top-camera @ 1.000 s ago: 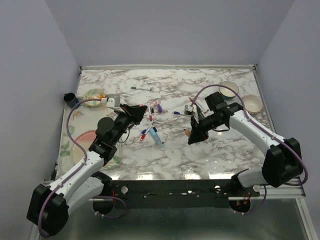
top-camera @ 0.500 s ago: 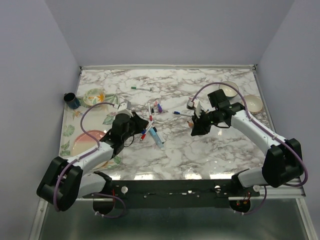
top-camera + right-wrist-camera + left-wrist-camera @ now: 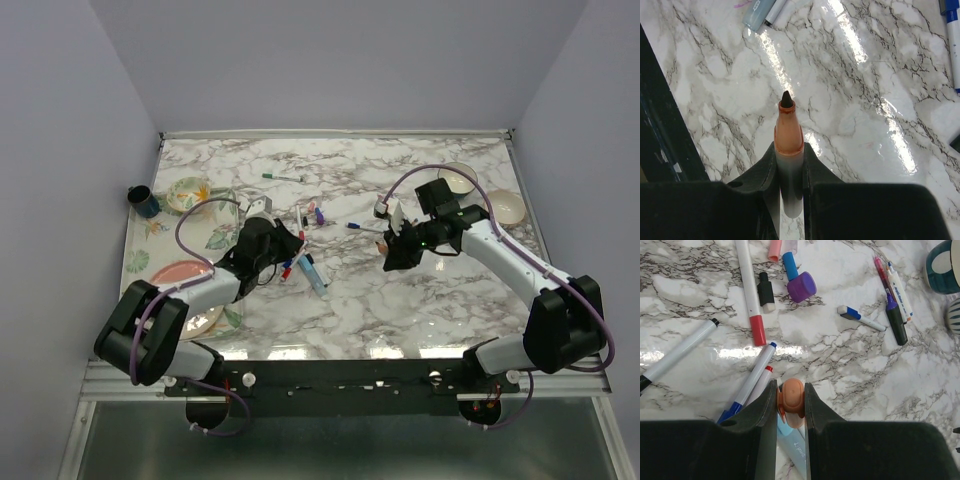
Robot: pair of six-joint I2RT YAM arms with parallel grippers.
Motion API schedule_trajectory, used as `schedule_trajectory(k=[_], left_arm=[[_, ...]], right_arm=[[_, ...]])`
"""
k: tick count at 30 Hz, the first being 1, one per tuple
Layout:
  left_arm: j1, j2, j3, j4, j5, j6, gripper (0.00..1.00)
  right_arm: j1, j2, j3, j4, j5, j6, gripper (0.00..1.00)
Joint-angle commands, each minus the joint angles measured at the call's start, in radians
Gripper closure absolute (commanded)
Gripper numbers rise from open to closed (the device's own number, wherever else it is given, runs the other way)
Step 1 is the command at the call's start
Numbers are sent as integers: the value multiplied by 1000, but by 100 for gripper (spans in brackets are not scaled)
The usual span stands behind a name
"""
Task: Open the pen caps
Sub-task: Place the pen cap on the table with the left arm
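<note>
Between the fingers of your left end effector (image 3: 790, 388), closed tight, sits one orange cap (image 3: 791, 403), off the orange pen (image 3: 788, 127) your right end effector (image 3: 789, 150) grips, but other pens (image 3: 752, 299) on the worktop (image 3: 840, 365) look capped.

The glossy, marble-look counter (image 3: 850, 365) mirrors light; the orange cap (image 3: 791, 396) in the left jaws and the pen (image 3: 788, 137) in the right jaws look smooth plastic; the jaws are matt black.
</note>
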Motion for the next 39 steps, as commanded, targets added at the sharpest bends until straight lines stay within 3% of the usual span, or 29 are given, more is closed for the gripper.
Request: schedule_trajectory(k=[1, 15, 26, 39], left_arm=[[-11, 55, 49, 43, -2, -4, 100], [-25, 285, 255, 9, 6, 19, 98], [-30, 466, 476, -144, -57, 83, 81], [-30, 518, 526, -230, -78, 103, 63]], right_arm=[[-4, 16, -4, 19, 21, 5, 99], [-4, 16, -1, 16, 30, 4, 99], [-7, 8, -1, 14, 36, 2, 100], [-12, 5, -1, 6, 27, -1, 100]])
